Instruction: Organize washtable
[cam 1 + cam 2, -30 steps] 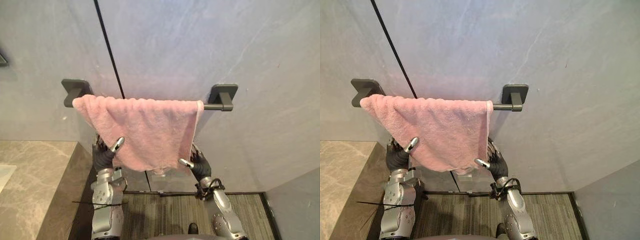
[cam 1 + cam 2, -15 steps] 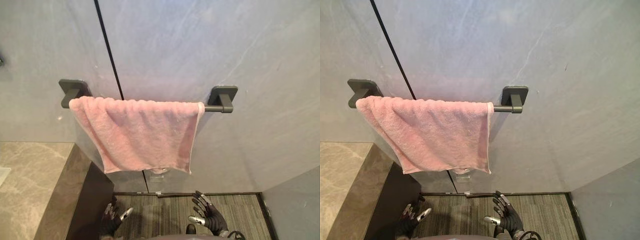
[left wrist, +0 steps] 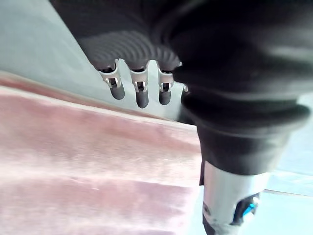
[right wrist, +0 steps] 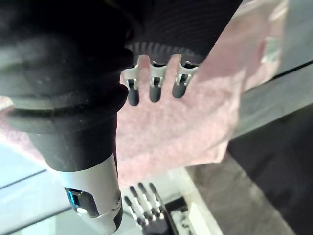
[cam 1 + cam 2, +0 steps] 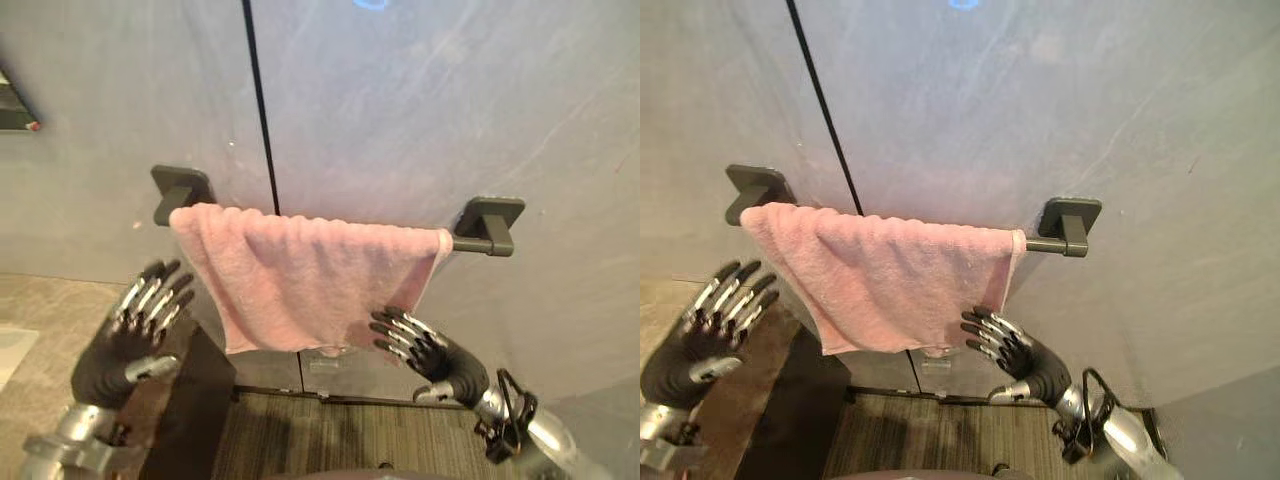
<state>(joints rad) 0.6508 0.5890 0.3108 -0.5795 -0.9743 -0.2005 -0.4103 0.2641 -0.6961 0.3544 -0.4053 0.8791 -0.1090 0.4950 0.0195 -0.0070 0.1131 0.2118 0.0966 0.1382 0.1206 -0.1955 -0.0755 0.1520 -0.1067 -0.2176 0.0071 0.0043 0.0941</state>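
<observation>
I see a grey wall point(image 5: 400, 100) with a pink towel point(image 5: 300, 285) draped over a dark bar point(image 5: 468, 243) fixed to it. My left hand point(image 5: 125, 345) is raised near the towel's left edge, fingers straight and spread, holding nothing. My right hand point(image 5: 432, 352) is at the towel's lower right corner, fingers straight and empty. I cannot tell whether they touch the cloth.

You see a dark towel bar point(image 5: 468, 244) mounted on the grey wall point(image 5: 400, 100) by two square brackets point(image 5: 183, 190); a pink towel point(image 5: 310, 290) hangs draped over it, leaving its right end bare.
</observation>
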